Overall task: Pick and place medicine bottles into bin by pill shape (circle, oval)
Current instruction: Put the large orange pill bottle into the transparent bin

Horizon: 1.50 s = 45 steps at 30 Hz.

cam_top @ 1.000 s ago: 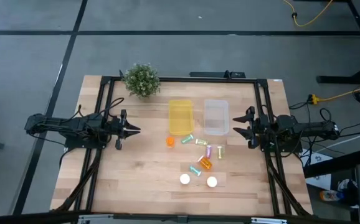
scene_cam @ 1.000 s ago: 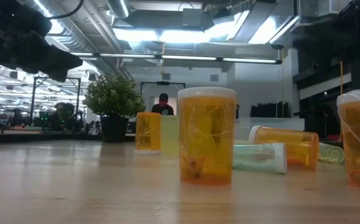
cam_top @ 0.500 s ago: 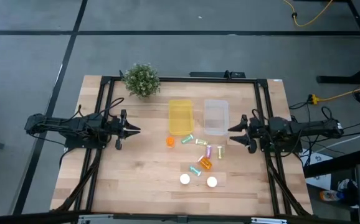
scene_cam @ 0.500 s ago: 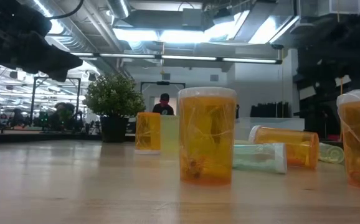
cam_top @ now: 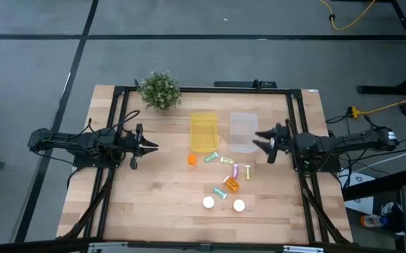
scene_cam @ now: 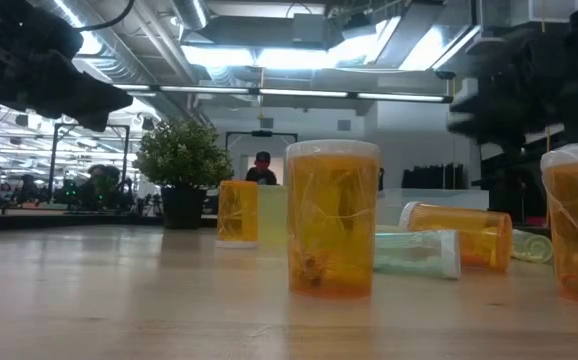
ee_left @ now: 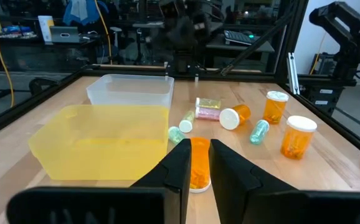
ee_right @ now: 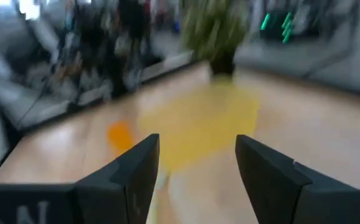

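No label or brand reads for me on any bottle from here. My right gripper (cam_top: pixel 265 140) hangs over the table's right side with its fingers spread apart and nothing between them, just beside the clear rectangular plastic bin (cam_top: pixel 244 131); in its own wrist view I look past the dark fingers (ee_right: pixel 133 163) toward the translucent yellow rectangular bin (cam_top: pixel 204 131). The medicine bottles lie scattered in front of the two bins, toward the table's middle, near that claw but apart from it: an orange bottle (cam_top: pixel 192 159) by the yellow bin, a teal vial (cam_top: pixel 211 156), a pink-purple vial (cam_top: pixel 235 171), a cream vial (cam_top: pixel 248 171), and two upright white-capped orange bottles (cam_top: pixel 208 203) nearest the front edge. My left gripper (cam_top: pixel 152 146) waits over the table's left side, fingers narrowly parted, empty, pointing at that orange bottle. A green potted plant (cam_top: pixel 159 90) stands at the back left corner.
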{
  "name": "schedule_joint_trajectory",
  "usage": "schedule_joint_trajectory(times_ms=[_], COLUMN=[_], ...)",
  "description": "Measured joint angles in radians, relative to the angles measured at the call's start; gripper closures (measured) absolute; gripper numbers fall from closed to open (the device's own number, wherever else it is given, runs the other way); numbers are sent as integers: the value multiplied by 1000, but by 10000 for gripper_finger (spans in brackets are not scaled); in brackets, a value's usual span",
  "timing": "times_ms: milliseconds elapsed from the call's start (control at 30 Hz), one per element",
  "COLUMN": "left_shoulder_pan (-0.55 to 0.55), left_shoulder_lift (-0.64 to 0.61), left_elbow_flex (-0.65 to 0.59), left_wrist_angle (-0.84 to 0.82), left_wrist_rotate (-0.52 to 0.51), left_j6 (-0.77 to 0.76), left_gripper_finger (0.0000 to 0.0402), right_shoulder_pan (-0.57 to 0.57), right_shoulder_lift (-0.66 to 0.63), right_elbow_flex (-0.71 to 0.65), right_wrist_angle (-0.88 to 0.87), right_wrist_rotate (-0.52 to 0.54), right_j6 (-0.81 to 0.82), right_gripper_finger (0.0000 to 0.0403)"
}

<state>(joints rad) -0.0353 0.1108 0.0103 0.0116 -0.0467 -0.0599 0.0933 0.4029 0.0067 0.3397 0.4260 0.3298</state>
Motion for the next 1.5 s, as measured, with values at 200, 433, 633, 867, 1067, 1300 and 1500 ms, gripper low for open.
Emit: schedule_joint_trajectory(times_ms=[200, 433, 633, 867, 1067, 1300, 1500], left_shoulder_pan=[0, 0, 0, 0, 0, 0, 0], left_shoulder_lift=[0, 0, 0, 0, 0, 0, 0], left_elbow_flex=[0, 0, 0, 0, 0, 0, 0], left_wrist_angle=[0, 0, 0, 0, 0, 0, 2], left_wrist_rotate=[0, 0, 0, 0, 0, 0, -21], left_j6=[0, 0, 0, 0, 0, 0, 42], left_gripper_finger=[351, 351, 351, 351, 351, 351, 351], right_shoulder_pan=[0, 0, 0, 0, 1, 0, 0], right_shoulder_lift=[16, 16, 16, 16, 16, 16, 16], right_elbow_flex=[0, 0, 0, 0, 0, 0, 0], right_wrist_angle=[195, 196, 154, 119, 119, 119, 120], right_wrist_rotate=[8, 8, 8, -31, -53, -53, -20], right_j6=[-126, -128, -129, -128, -130, -133, -210], right_gripper_finger=[189, 189, 189, 189, 189, 189, 189])
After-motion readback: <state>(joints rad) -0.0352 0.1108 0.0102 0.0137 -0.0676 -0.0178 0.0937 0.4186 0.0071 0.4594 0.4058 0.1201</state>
